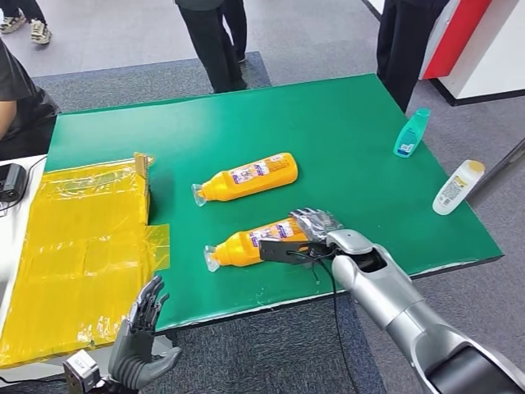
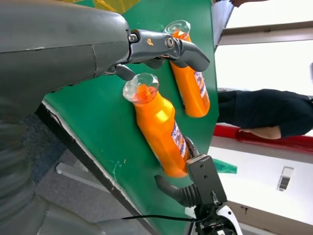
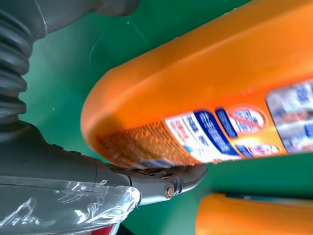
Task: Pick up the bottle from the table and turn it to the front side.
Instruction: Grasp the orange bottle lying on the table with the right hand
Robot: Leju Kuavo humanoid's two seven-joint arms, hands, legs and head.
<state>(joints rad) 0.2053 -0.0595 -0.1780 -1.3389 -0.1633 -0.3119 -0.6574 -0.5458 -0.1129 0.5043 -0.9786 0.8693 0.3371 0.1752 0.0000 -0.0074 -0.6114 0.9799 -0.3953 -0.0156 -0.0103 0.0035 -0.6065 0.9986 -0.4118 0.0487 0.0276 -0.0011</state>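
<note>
While its fingers are wrapping around the base end of the nearer orange bottle [image 1: 257, 245], the right hand [image 1: 312, 226] is gripping that bottle, which is lying on its side on the green bench [image 1: 347, 123] with its clear cap pointing toward the robot's left. From the right wrist view, a dark finger [image 3: 173, 178] is pressing against the label edge of the bottle. Just beyond it, a second orange bottle [image 1: 248, 179] is lying roughly parallel. Farther out, a teal bottle [image 1: 412, 131] and a white bottle [image 1: 457, 187] are resting near the bench's right edge. Off the near left corner, the left hand [image 1: 141, 341] is hanging free, fingers spread, holding nothing, beside a yellow plastic sheet [image 1: 74, 246].
</note>
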